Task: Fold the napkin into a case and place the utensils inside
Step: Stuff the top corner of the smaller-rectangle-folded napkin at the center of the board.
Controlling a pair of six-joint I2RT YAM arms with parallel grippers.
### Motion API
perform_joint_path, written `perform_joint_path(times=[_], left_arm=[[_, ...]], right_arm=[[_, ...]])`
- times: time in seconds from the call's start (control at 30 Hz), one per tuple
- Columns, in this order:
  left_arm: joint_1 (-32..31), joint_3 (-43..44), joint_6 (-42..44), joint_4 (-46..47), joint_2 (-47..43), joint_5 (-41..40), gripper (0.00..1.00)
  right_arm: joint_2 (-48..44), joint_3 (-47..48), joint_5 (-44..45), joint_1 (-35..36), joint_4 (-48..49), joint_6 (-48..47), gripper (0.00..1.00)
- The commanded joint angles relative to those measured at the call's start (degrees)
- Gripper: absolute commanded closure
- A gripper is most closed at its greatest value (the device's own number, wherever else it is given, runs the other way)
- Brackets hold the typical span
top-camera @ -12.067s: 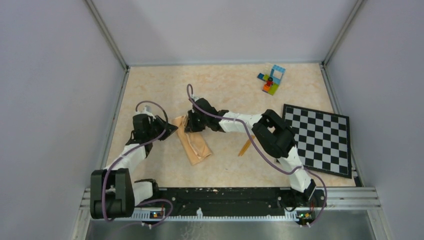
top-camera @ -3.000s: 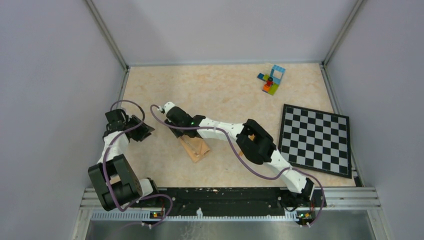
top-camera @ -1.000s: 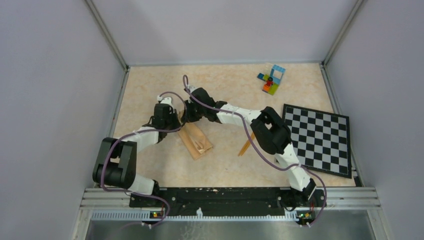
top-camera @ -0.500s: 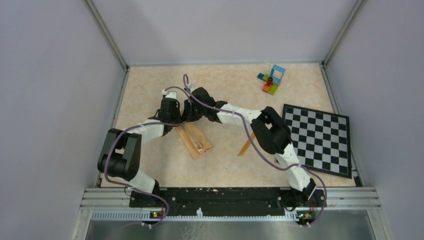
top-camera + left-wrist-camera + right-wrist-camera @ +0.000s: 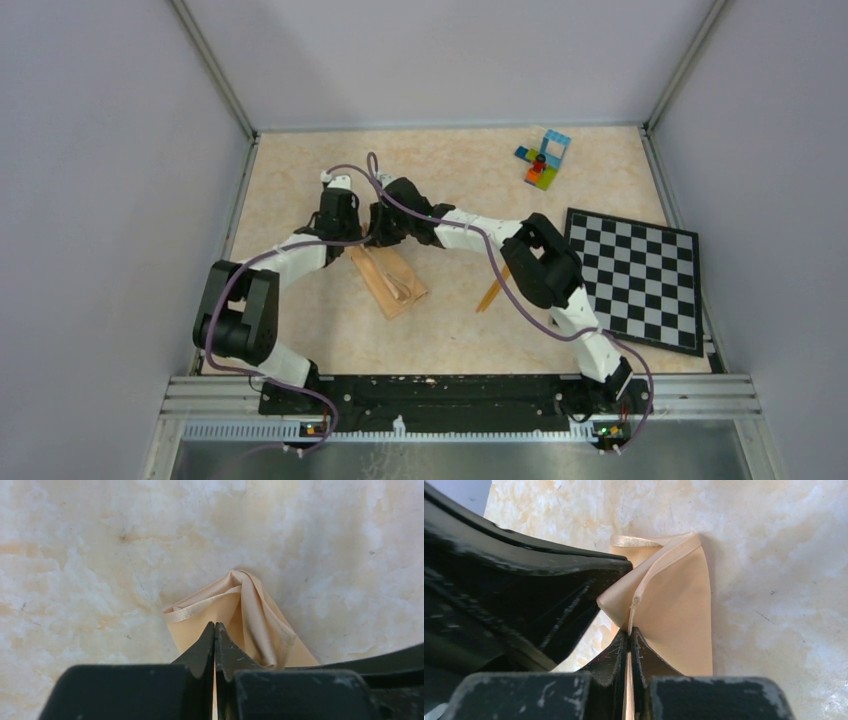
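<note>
The peach-tan napkin [image 5: 392, 282] lies folded into a narrow strip left of centre, slanting from its far-left end to its near-right end. Both grippers meet at its far end. My left gripper [image 5: 350, 240] is shut, with its tips on the cloth [image 5: 245, 615] by the hemmed corner, holding nothing. My right gripper [image 5: 377, 235] is shut on the napkin's hemmed edge [image 5: 659, 560], which rises between its fingers. Two thin orange utensils lie right of the napkin, partly under the right arm.
A black-and-white checkered board [image 5: 635, 278] lies at the right. A cluster of coloured toy bricks [image 5: 543, 158] sits at the far right. The left gripper's black body [image 5: 524, 580] fills the left of the right wrist view, close to the cloth.
The left arm has swung in from the left and its gripper now sits at the napkin's far end beside the right gripper. The right gripper has stayed there for the last second.
</note>
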Motion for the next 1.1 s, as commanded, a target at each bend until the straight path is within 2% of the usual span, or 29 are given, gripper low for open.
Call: perform_joint_path(times=[0.0,0.03,0.13,0.2,0.37,0.53,0.7,0.87,1.07], left_arm=[[-0.17,-0.11,-0.19,1.67,-4.97,-0.57,1.0],[-0.17,-0.44,0.55,2.07,-4.94,0.06,1.0],[-0.18,-0.69,0.2,0.82,-4.09,0.46,0.73],[-0.18,-1.31,0.27,1.04,-3.71,0.96,0.68],[-0.26,0.24,0.92,-2.48,-1.12,0.55,0.68],[-0.42,0.61,1.37,-2.87,0.87,0.76,0.62],[-0.61,-1.3,0.26,-2.34,-1.49,1.16,0.62],[-0.55,-1.35,0.44,-2.01,-0.41,0.33,0.68],[-0.61,0.46,0.99,-2.07,2.44,-1.97,0.64]], right_arm=[[-3.06,0.47,0.17,0.3,0.09,-0.17,1.0],[-3.13,0.37,0.06,0.3,0.29,-0.08,1.0],[-3.45,0.27,0.07,0.3,0.52,-0.07,1.0],[-3.54,0.44,-0.17,0.21,0.72,0.02,1.0],[-3.73,0.78,-0.45,0.13,0.8,0.03,1.0],[-3.65,0.8,-0.89,-0.05,1.14,0.33,1.0],[-3.26,0.88,-1.38,-0.31,1.62,0.71,1.0],[-3.19,0.87,-1.73,-0.32,1.95,0.99,1.0],[-3.41,0.71,-1.73,-0.38,2.08,1.08,1.0]])
